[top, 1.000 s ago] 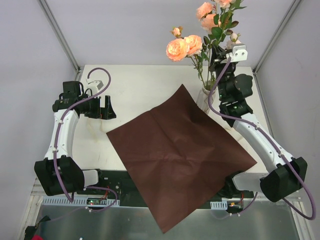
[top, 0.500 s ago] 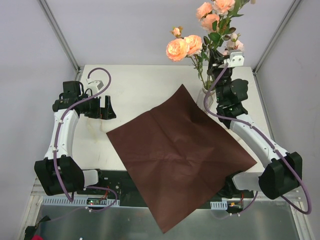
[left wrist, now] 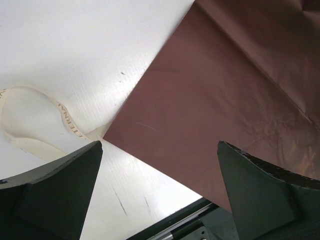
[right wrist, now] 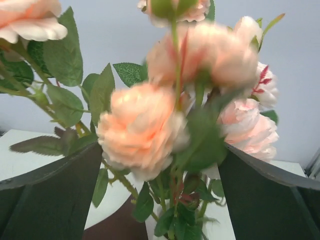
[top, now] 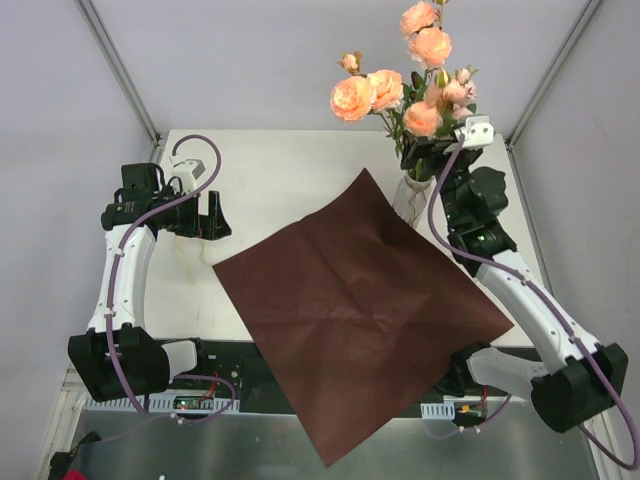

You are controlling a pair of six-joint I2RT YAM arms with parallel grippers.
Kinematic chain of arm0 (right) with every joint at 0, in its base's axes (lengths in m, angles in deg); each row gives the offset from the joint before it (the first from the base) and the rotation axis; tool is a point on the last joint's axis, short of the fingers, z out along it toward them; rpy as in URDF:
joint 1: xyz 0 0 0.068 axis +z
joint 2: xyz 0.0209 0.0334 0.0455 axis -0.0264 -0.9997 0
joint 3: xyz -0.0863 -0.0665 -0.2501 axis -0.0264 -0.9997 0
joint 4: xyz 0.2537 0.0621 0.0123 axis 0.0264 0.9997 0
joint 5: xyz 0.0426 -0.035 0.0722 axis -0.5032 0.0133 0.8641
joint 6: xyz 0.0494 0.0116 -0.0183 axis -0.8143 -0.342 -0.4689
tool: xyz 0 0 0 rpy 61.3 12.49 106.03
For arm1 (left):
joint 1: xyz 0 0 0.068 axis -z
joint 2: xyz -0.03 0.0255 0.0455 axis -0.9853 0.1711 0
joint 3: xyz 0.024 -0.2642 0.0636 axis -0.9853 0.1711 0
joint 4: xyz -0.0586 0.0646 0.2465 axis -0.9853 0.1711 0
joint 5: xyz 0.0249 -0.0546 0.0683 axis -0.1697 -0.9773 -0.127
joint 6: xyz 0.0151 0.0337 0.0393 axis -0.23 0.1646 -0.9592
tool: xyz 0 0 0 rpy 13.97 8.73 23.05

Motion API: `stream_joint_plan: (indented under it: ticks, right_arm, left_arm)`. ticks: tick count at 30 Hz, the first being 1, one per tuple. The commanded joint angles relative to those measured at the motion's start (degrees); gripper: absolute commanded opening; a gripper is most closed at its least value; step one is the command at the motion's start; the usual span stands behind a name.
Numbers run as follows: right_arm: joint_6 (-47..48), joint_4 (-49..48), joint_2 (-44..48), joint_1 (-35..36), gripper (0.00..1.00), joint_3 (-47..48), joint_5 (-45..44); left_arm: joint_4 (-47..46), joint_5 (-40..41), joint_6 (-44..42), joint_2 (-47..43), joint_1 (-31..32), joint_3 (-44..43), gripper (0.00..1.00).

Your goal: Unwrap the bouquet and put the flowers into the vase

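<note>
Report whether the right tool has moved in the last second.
Yes. In the top view the right tool has come down toward the vase, and it now stands open around the flowers.

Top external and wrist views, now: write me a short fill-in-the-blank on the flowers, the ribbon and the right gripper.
1. The vase holding the flowers stands far back on the table's ____ side.
2. The cream ribbon ends at a ____ of the maroon paper.
3. The right gripper's jaws are ____, with blooms between them.
Missing words: right; corner; open.
</note>
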Motion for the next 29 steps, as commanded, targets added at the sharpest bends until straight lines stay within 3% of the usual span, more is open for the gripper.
stream_joint_plan:
  ticks: [1,8,15,29]
  right_arm:
    - [-5.25,17.64,6.75,0.67,0.96,4.13,0.1]
    - [-12.98,45.31,9.39,1.37,0.96,10.38,-5.35]
    - [-12.63,49.74,16.24,1.46,0.96,6.6,-3.69]
    - [-13.78,58.97,18.27,1.46,0.96,6.34,-6.94]
  left_arm:
    - [0.43,-1.77,-0.72,-1.62,-0.48,-0.49,0.99]
    - [0.43,-2.12,-0.63,-1.44,-0.39,-1.37,0.99]
    - [0.34,-1.78,-0.89,-0.83,-0.48,-1.63,0.99]
    - [-0.19,-1.86,-0.72,1.36,-0.39,-2.95,0.99]
